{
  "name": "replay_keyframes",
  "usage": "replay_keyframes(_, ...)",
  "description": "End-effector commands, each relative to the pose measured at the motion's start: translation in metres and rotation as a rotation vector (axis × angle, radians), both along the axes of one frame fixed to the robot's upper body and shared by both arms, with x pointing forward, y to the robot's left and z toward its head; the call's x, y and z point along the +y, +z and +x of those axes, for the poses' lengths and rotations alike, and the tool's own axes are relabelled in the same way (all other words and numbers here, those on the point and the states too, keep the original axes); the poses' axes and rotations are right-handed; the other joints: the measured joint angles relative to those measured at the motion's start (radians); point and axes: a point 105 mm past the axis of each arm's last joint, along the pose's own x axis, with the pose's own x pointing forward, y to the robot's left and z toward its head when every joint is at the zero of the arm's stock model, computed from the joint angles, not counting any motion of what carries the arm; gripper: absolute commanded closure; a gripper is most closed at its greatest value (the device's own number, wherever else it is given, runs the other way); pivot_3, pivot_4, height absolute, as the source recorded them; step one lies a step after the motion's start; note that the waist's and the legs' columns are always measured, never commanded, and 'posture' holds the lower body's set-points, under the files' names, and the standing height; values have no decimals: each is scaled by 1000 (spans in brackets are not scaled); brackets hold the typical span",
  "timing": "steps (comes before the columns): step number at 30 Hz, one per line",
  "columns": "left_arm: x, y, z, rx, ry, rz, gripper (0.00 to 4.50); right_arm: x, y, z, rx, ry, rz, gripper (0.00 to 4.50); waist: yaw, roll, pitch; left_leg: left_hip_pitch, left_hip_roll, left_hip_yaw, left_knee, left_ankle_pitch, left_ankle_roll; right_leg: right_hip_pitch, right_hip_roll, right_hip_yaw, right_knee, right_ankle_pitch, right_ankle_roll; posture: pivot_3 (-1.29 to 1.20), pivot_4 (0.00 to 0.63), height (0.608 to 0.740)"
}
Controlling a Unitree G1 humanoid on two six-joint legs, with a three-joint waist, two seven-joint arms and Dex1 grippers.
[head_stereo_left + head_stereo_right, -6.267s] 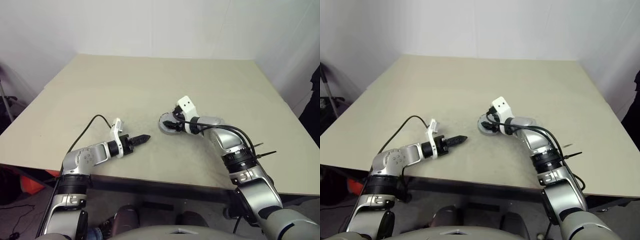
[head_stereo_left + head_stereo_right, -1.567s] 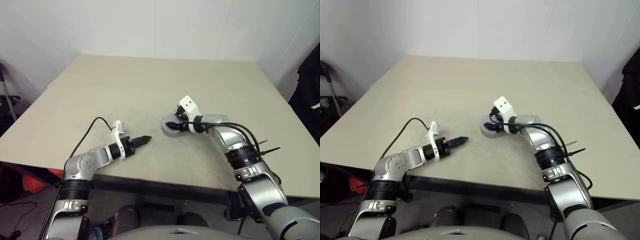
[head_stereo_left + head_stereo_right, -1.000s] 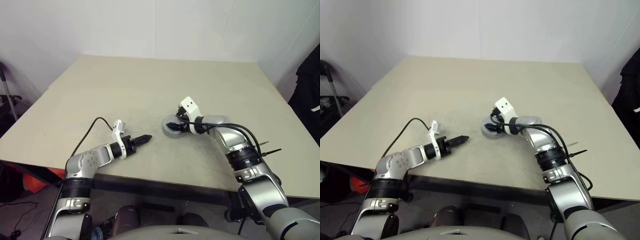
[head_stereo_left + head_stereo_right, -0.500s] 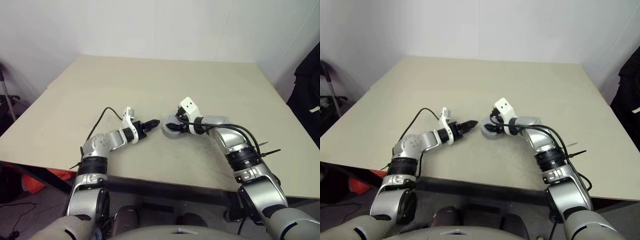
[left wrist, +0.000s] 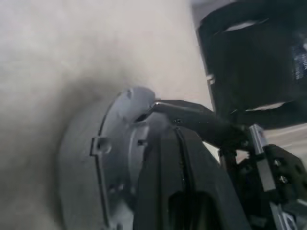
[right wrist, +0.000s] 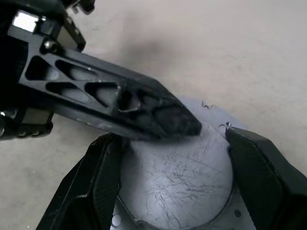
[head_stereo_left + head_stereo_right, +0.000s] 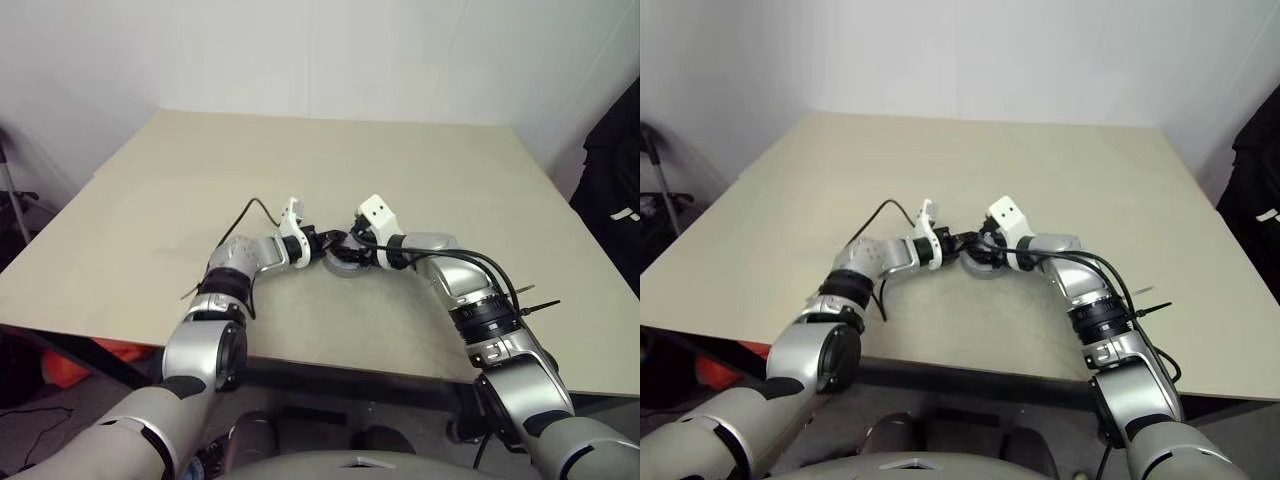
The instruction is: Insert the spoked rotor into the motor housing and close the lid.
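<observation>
Left gripper (image 6: pixel 184 125) has swung in from lower left of the head view to frame centre since a second ago, and its black fingers have gone from parted to pressed together with nothing between them. The closed tip now lies on or just over the scratched grey round lid (image 6: pixel 180 175) of the round grey metal motor housing (image 7: pixel 343 263); contact can't be confirmed. Probably a push to seat the lid, so the task looks near its end.

Right gripper (image 6: pixel 172 189) has not moved: fingers spread wide, one on each side of the housing, apparently bracing it; whether the pads touch the rim is unclear. The housing sits at centre of the beige table (image 7: pixel 420 170). The spoked rotor is presumably inside under the lid.

In the way: the two grippers crowd each other over the lid, little room. Left arm's black cable (image 7: pixel 235 218) loops above the table just left of centre. Farther back the tabletop runs to a white wall (image 7: pixel 330 50); dark fabric (image 7: pixel 615 190) at right edge.
</observation>
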Motion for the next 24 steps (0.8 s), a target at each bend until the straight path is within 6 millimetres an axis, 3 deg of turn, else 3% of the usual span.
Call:
replay_keyframes(1,1,-35,-24,109,-61,78,4449,-26,-35,-8,130,-113,-71,1502,1,0,-1,3,-1,0,-2,0,0,3,0,0,-1,0,0,0,0,740)
replay_keyframes(5,9,-35,-26,109,-46,62,4449,-31,-31,-5,118,-127,-74,1502,3,1,-1,14,-1,0,-9,0,0,14,-1,-1,-11,-5,6,0,0,740)
replay_keyframes(11,7,-28,-28,87,-60,31,4449,-30,-26,-2,109,-128,-70,1502,3,1,-1,14,-4,0,-11,0,0,17,-3,0,-16,-5,7,0,0,740)
replay_keyframes(14,8,-11,-27,33,-58,-59,4449,-32,-23,-3,107,-124,-67,1502,4,0,-1,13,-4,0,-11,0,0,16,-3,0,-16,-5,7,0,0,740)
replay_keyframes(18,33,20,-22,-64,6,-223,4449,-28,-12,-8,87,-88,-43,1502,6,2,2,6,-4,0,-11,0,0,9,-3,0,-16,-4,5,0,0,740)
replay_keyframes(24,59,16,-21,-62,70,-205,4449,-24,-21,-19,106,-45,-73,1502,6,2,2,-8,-4,0,-10,0,0,-2,-2,-2,-16,-1,0,0,0,740)
